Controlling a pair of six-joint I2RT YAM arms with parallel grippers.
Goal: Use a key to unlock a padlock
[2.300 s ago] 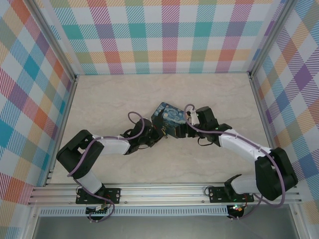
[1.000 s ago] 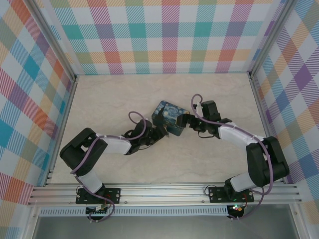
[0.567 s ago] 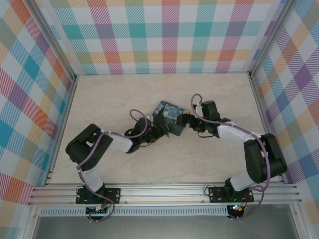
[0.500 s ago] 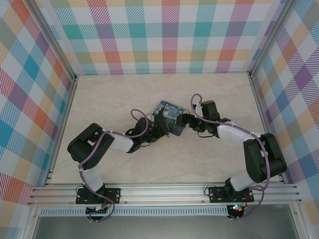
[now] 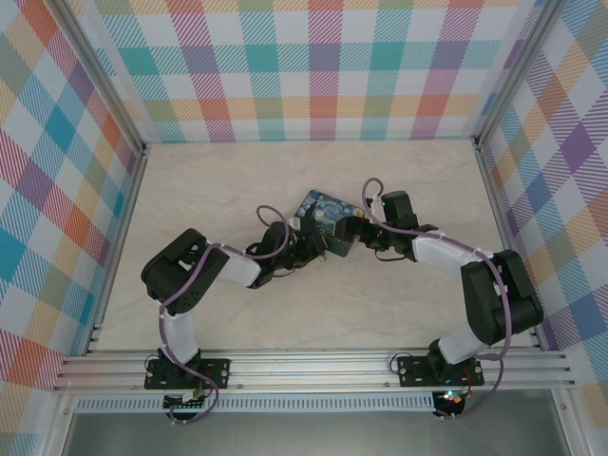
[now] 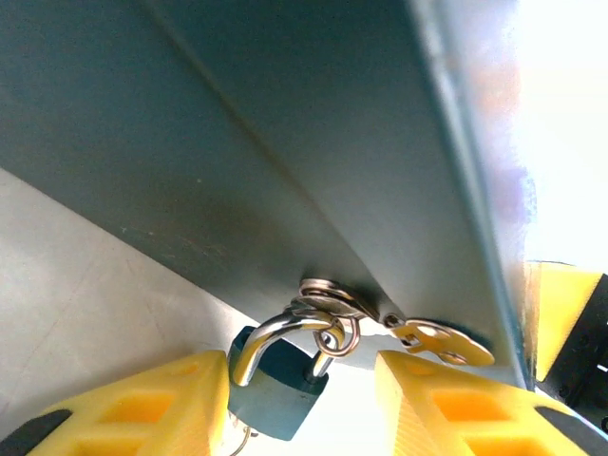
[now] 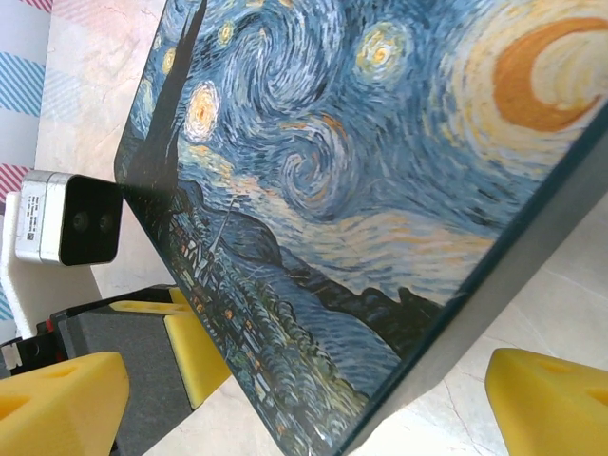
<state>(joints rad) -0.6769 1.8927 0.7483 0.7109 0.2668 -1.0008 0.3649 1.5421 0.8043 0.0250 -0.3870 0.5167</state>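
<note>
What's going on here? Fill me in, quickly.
Two robot arms meet at a painted tin in the middle of the table. The left end effector has its open fingers on either side of the small blue padlock, which hangs by its silvery shackle at the tin's side. The right end effector straddles a corner of the tin, fingers apart. The shackle looks shut, so the lock seems not yet open.
</note>
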